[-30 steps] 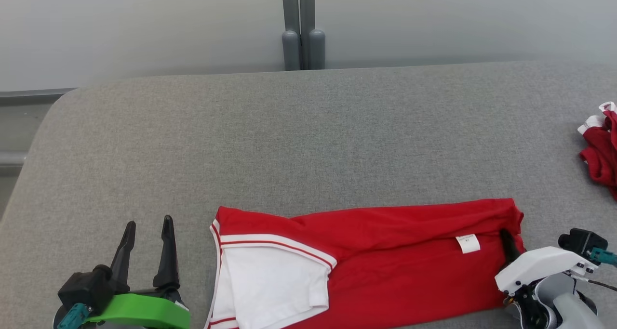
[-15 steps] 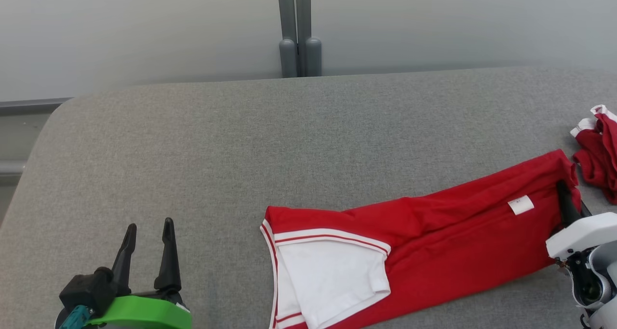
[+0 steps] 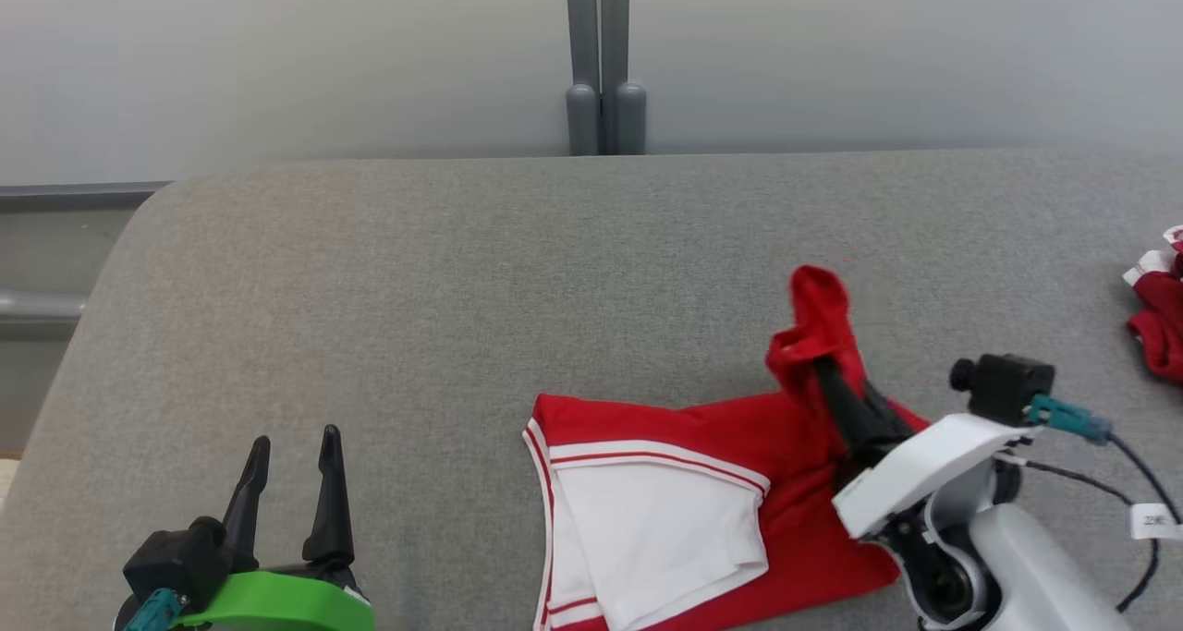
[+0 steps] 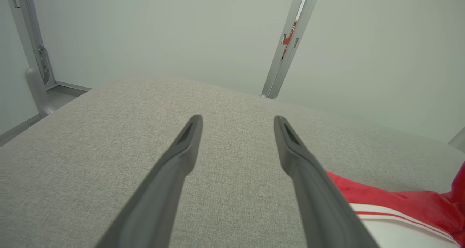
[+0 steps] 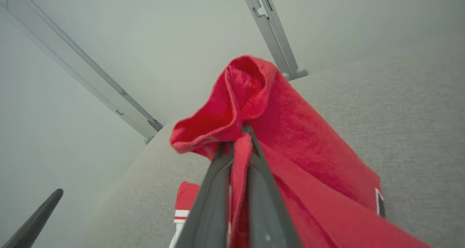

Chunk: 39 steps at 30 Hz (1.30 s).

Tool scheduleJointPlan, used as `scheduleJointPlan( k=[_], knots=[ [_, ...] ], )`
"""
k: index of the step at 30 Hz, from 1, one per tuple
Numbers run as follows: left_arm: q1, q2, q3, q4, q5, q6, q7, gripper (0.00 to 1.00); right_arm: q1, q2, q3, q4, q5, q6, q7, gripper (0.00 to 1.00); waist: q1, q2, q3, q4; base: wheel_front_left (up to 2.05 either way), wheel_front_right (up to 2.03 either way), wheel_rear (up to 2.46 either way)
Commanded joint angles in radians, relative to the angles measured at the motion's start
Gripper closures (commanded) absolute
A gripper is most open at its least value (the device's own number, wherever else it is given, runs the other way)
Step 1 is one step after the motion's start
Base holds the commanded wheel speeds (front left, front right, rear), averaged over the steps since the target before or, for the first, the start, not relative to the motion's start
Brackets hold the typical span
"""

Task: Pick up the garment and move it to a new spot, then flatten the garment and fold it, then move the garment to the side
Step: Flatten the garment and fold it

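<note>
Red garment (image 3: pixel 721 428) sits at the near edge of the grey pad (image 3: pixel 462 289); my right gripper (image 3: pixel 819 365), pinching its right end, has lifted it and swung it inward. I read that as the fold starting; left gripper (image 3: pixel 291 446) idle, spread

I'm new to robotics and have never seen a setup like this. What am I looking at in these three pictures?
This is a wheeled robot with two arms, each ending in a two-fingered gripper. One picture comes from a camera on its head, looking down at both arms; the other two come from wrist cameras looking along the fingers. A red garment with white trim lies on a grey padded surface. The right gripper is shut on one end of it, lifted off the surface. The left gripper is open and holds nothing. Another red bundle lies at the far right.
</note>
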<state>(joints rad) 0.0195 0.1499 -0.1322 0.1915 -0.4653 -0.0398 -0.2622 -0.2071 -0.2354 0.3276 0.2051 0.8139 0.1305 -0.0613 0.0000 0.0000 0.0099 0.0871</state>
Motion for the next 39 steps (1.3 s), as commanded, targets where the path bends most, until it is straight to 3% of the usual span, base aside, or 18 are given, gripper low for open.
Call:
scheduleJointPlan(
  k=[1, 8, 16, 21, 22, 23, 24, 25, 31, 36, 39],
  knots=[
    [-0.005, 0.004, 0.002, 0.002, 0.002, -0.002, -0.001, 0.00, 0.014, 0.013, 0.016, -0.009, -0.001, 0.000, 0.013, 1.00, 0.0000, 0.0000, 0.003, 0.031, 0.00, 0.00, 0.00],
    [-0.031, 0.006, -0.007, 0.018, 0.003, -0.003, 0.002, 0.00, -0.024, 0.112, 0.147, 0.078, -0.056, 0.001, 0.025, 1.00, 0.0000, 0.0000, 0.018, 0.120, 0.00, 0.00, 0.00],
    [-0.043, 0.012, -0.014, 0.031, -0.002, -0.012, 0.001, 0.00, -0.096, 0.172, 0.231, 0.304, -0.056, 0.000, -0.033, 1.00, 0.0000, 0.0000, 0.017, 0.198, 0.00, 0.00, 0.00],
    [-0.045, 0.015, -0.013, 0.037, -0.008, -0.011, 0.001, 0.00, -0.129, 0.181, 0.280, 0.398, -0.020, 0.000, -0.059, 1.00, 0.0000, 0.0000, 0.016, 0.212, 0.00, 0.00, 0.00],
    [-0.043, 0.016, -0.011, 0.037, -0.008, -0.011, 0.001, 0.00, -0.135, 0.181, 0.291, 0.410, -0.010, 0.000, -0.063, 0.91, 0.0000, 0.0000, 0.016, 0.211, 0.00, 0.00, 0.00],
    [-0.041, 0.017, -0.009, 0.037, -0.008, -0.008, 0.000, 0.00, -0.140, 0.182, 0.303, 0.418, 0.000, 0.000, -0.065, 0.68, 0.0000, 0.0000, 0.015, 0.208, 0.00, 0.00, 0.00],
    [-0.038, 0.016, -0.007, 0.038, -0.006, -0.005, 0.000, 0.00, -0.143, 0.183, 0.316, 0.423, 0.019, 0.000, -0.068, 0.13, 0.0000, 0.0000, 0.014, 0.203, 0.00, 0.00, 0.00],
    [-0.036, 0.015, -0.006, 0.039, -0.007, -0.004, 0.000, 0.00, -0.148, 0.183, 0.326, 0.423, 0.033, 0.000, -0.073, 0.00, 0.0000, 0.0000, 0.013, 0.198, 0.00, 0.00, 0.00],
    [-0.023, 0.009, -0.004, 0.032, -0.011, 0.003, -0.002, 0.00, -0.179, 0.173, 0.361, 0.357, 0.098, 0.000, -0.120, 0.00, 0.0000, 0.0000, 0.000, 0.144, 0.00, 0.00, 0.00],
    [-0.007, 0.010, 0.003, 0.025, -0.012, 0.006, -0.002, 0.00, -0.166, 0.081, 0.312, 0.231, 0.098, 0.000, -0.157, 0.00, 0.0000, 0.0000, -0.011, 0.099, 0.00, 0.00, 0.00],
    [-0.001, 0.007, 0.003, 0.021, -0.012, 0.007, -0.002, 0.00, -0.142, 0.005, 0.227, 0.174, 0.064, 0.000, -0.175, 0.00, 0.0000, 0.0000, -0.017, 0.076, 0.00, 0.00, 0.00]
  ],
)
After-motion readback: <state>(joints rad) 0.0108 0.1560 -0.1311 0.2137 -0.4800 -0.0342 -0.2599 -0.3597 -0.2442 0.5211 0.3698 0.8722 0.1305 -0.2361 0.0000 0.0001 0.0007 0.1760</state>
